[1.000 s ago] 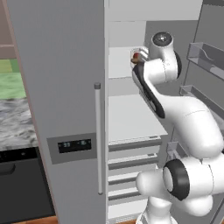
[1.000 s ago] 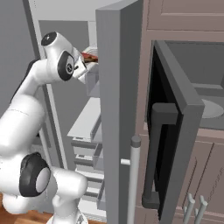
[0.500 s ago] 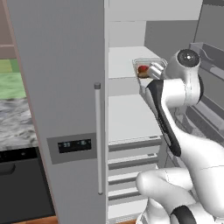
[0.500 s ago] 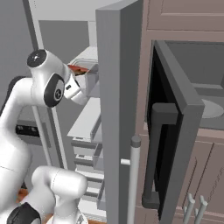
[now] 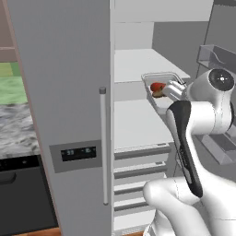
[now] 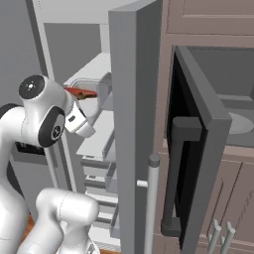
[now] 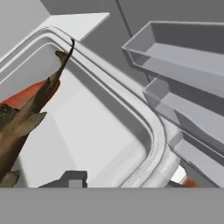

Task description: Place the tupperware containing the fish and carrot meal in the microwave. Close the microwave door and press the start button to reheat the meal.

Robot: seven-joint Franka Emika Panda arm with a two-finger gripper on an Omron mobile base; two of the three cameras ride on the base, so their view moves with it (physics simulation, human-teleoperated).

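Note:
The tupperware (image 5: 159, 79) hangs in the air in front of the open fridge shelves, with my gripper (image 5: 171, 89) shut on its right rim. Inside lie the fish and carrot meal (image 5: 157, 88), a red-orange piece beside a brown one. In the hand view the tupperware (image 7: 151, 127) spreads wide, the brown fish (image 7: 30, 111) lies over the carrot (image 7: 26, 94), and one fingertip (image 7: 72, 178) sits inside the rim. From the right base view, the tupperware (image 6: 83, 79) is left of the fridge door. The microwave (image 6: 233, 79) stands open, its microwave door (image 6: 196, 144) swung toward me.
The tall grey fridge door (image 6: 133, 129) with its bar handle (image 6: 152, 198) stands between the arm and the microwave. Fridge shelves (image 5: 138, 124) and drawers (image 5: 138, 170) lie behind and below the container. Door bins (image 7: 183, 57) are close on the right. The round glass plate (image 6: 242, 122) lies in the cavity.
The arm has drawn the tupperware out of the upper fridge shelf, lower and nearer to the base. The grip on the rim holds; the microwave door has not moved.

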